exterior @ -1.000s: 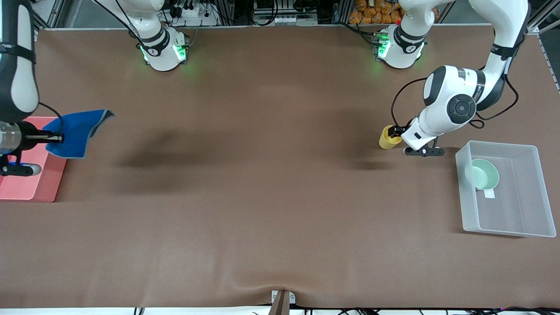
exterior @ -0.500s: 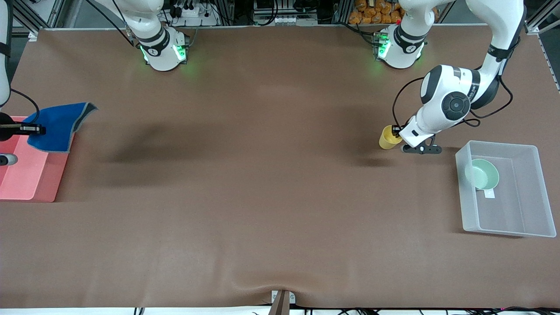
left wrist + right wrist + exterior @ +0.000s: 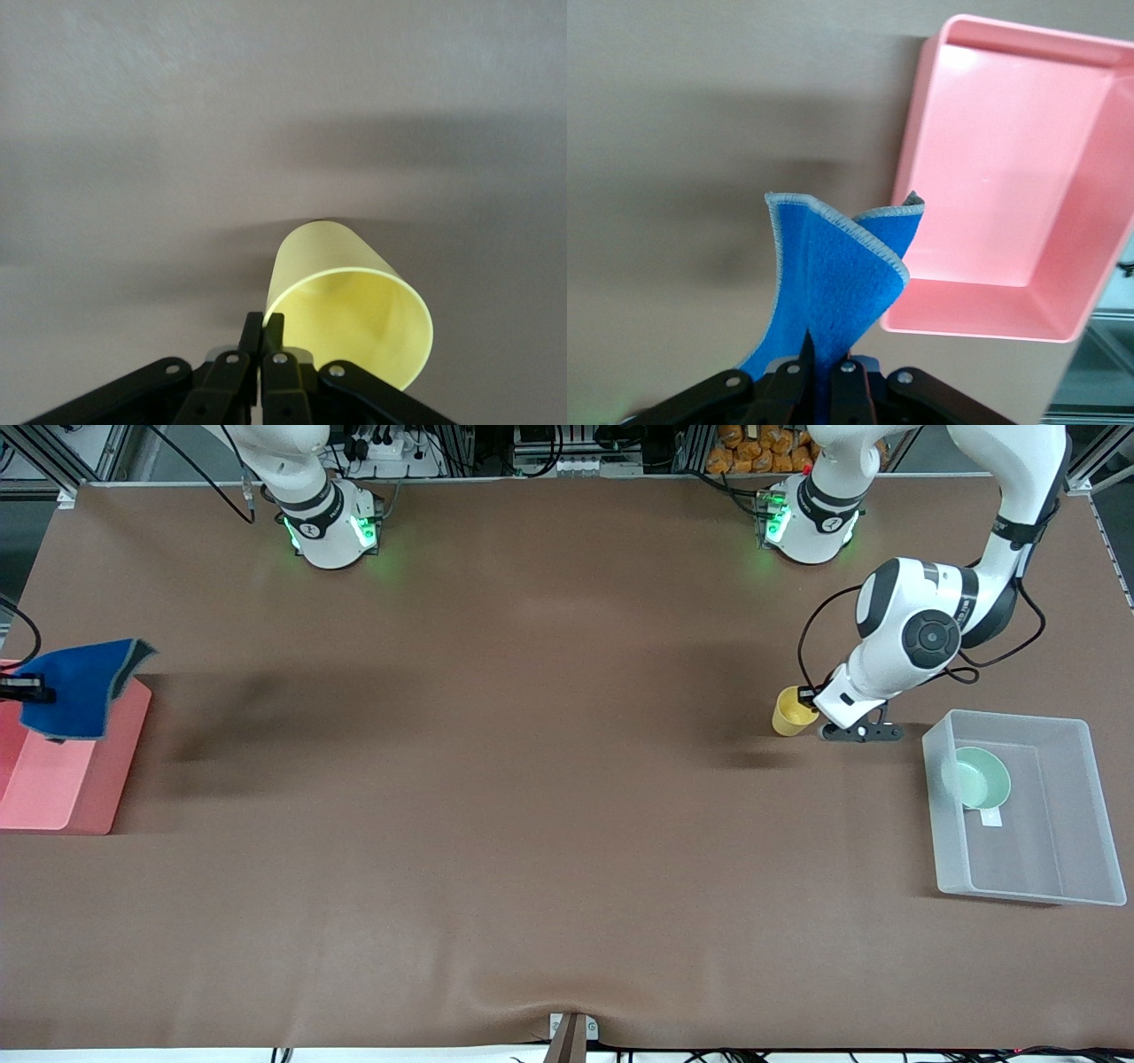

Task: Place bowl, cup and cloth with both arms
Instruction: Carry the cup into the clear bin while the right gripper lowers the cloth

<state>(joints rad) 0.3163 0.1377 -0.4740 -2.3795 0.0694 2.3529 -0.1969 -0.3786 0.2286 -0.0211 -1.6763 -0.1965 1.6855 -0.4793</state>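
L claw [image 3: 808, 701], center-right of frame, is clenched on rim of cup [image 3: 788, 711] above tabletop [image 3: 532, 779]. R claw [image 3: 22, 689], left edge of frame, grips cloth [image 3: 80, 686] over pink tray [image 3: 53, 779]. Bowl [image 3: 982, 778] sits in clear bin [image 3: 1063, 886], right of frame.

Pink tray [image 3: 53, 797], clear bin [image 3: 1028, 890]

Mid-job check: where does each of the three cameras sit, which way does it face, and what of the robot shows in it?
Front view: high across the table, facing both arms' bases; shows the left gripper holding the cup, the bowl in the clear bin, and the cloth over the pink tray.
Left wrist view: on the left arm, looking past its shut fingers at the cup, shared with the front view.
Right wrist view: on the right arm, past its gripper at the cloth and pink tray, both shared with the front view.
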